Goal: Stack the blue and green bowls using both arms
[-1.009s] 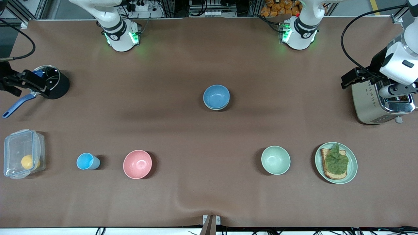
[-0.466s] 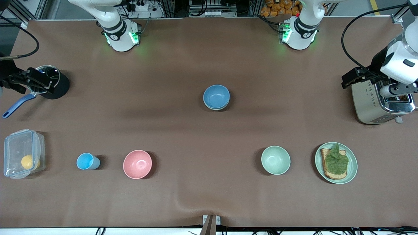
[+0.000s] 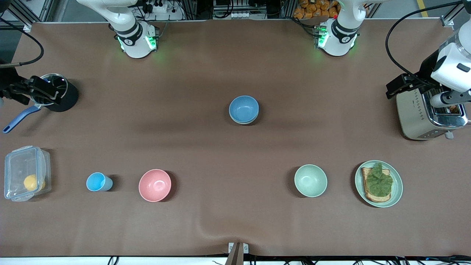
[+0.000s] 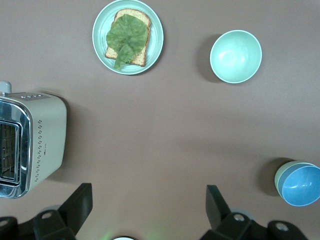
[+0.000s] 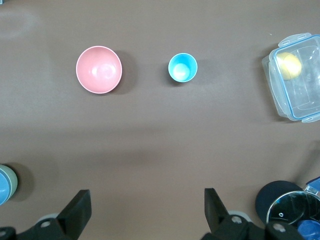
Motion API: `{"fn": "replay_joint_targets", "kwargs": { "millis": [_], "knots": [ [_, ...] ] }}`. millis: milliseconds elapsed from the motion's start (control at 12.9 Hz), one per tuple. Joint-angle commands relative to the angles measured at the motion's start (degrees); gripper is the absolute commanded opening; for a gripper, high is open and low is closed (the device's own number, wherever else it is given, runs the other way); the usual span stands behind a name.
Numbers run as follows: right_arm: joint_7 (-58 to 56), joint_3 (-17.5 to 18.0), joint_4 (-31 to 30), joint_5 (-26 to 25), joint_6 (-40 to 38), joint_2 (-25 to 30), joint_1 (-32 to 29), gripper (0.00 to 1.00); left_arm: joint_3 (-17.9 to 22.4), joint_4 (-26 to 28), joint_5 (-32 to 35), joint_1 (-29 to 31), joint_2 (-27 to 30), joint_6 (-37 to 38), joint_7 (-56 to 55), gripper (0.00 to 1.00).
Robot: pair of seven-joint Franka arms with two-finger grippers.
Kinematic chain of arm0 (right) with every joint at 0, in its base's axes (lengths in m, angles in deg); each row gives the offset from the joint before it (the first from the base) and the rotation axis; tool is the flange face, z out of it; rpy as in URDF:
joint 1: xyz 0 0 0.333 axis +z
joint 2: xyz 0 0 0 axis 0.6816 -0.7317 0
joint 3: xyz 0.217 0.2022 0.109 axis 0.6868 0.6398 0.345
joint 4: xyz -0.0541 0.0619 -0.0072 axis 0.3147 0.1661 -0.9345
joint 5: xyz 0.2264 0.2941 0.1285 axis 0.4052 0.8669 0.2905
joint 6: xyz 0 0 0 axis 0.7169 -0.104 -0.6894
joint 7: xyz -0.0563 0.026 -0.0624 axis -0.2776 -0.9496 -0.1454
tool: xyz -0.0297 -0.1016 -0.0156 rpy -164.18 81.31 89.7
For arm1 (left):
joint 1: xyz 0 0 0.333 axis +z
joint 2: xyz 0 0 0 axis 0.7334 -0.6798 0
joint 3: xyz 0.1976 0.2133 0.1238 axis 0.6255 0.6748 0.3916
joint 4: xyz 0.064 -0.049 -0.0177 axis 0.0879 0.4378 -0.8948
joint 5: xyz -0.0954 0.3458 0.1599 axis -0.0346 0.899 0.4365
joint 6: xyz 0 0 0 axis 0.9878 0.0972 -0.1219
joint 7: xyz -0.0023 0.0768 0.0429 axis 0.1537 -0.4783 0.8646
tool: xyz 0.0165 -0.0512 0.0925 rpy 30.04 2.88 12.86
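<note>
At the counter's middle: the blue bowl (image 3: pixel 243 109) is sitting nested inside the green bowl (image 4: pixel 278 176), whose pale sage rim is peeking out under it; in my left wrist view the blue bowl (image 4: pixel 301 186) is filling the green one, and in my right wrist view the pair is showing only as a sliver at the frame's edge.
Left tool: my left tool (image 3: pixel 399 85) is hanging over the toaster (image 3: pixel 427 114) at the left arm's end of the counter (image 3: pixel 206 66); its fingers (image 4: pixel 77 204) are standing wide apart, gripping nothing.
Right tool: my right tool (image 3: pixel 35 94) is hovering over the black pot (image 3: pixel 60 92) with the blue handle (image 3: pixel 18 119), at the right arm's end; its fingers (image 5: pixel 77 209) are spread wide too, with nothing between them.
Nearer the front camera, toward my left arm's end: a mint green bowl (image 3: pixel 310 180) is standing beside a green plate (image 3: pixel 397 187) that is carrying toast topped with lettuce (image 3: pixel 378 182).
Nearer the front camera, toward my right arm's end: a pink bowl (image 3: pixel 155 185), a light-blue cup (image 3: pixel 97 182) and a clear box (image 3: pixel 25 173) holding something yellow are sitting in a row, each apart from the next.
</note>
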Motion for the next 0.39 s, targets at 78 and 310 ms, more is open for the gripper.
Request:
{"fn": "replay_joint_targets", "kwargs": {
  "millis": [78,310],
  "knots": [
    [0.77,-0.14,-1.57,0.65,0.0,1.76,0.74,1.0,-0.61,0.06,-0.29,-0.31,1.4,1.07,1.09,1.0],
    [0.68,-0.14,-1.48,0.57,-0.09,1.76,0.74,1.0,-0.79,0.06,-0.29,-0.31,1.67,1.25,1.09,1.0]
  ]
}}
